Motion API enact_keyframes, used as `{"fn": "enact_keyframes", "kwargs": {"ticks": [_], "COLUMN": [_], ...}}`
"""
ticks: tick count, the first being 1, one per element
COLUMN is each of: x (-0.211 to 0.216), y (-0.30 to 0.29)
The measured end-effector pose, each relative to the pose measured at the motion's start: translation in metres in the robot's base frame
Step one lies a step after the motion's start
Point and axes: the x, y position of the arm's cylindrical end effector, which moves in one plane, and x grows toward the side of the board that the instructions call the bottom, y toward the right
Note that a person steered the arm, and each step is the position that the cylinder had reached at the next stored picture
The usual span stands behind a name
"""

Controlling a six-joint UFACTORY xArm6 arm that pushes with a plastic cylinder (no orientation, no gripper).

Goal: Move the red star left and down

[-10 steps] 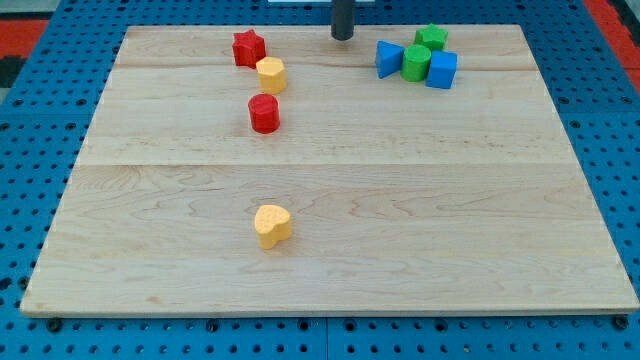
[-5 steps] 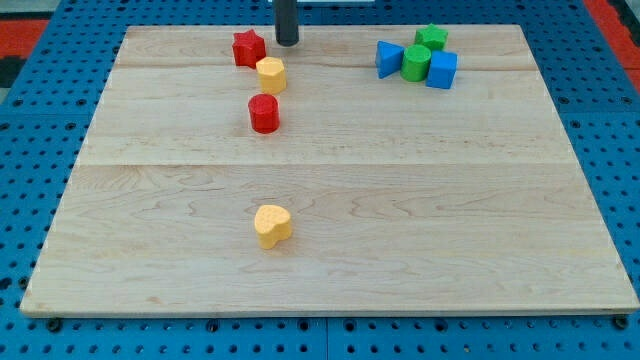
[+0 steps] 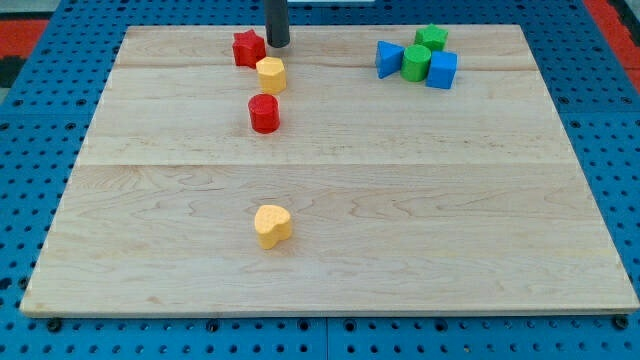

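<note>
My tip [image 3: 277,45] beside red star [image 3: 248,48], contact unclear.

A single view looks down at a slant from beyond the wooden board's [image 3: 330,190] near edge, framing the whole board; my tip [image 3: 277,44] sits near the view's top.

Rod [image 3: 277,20] cut off by view's top — upper part hidden; board's [image 3: 560,280] bottom corners both in view.

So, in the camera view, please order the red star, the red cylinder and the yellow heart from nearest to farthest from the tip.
From my tip:
1. Red star, just to its left.
2. Red cylinder, lower, mid-board.
3. Yellow heart, toward the view's bottom.
</note>
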Motion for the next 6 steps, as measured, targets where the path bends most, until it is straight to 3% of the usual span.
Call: {"fn": "enact_keyframes", "kwargs": {"ticks": [2,3,4,6], "x": [0.000,0.000,0.005,0.129], "y": [-0.036,-0.087,-0.092,-0.039]}}
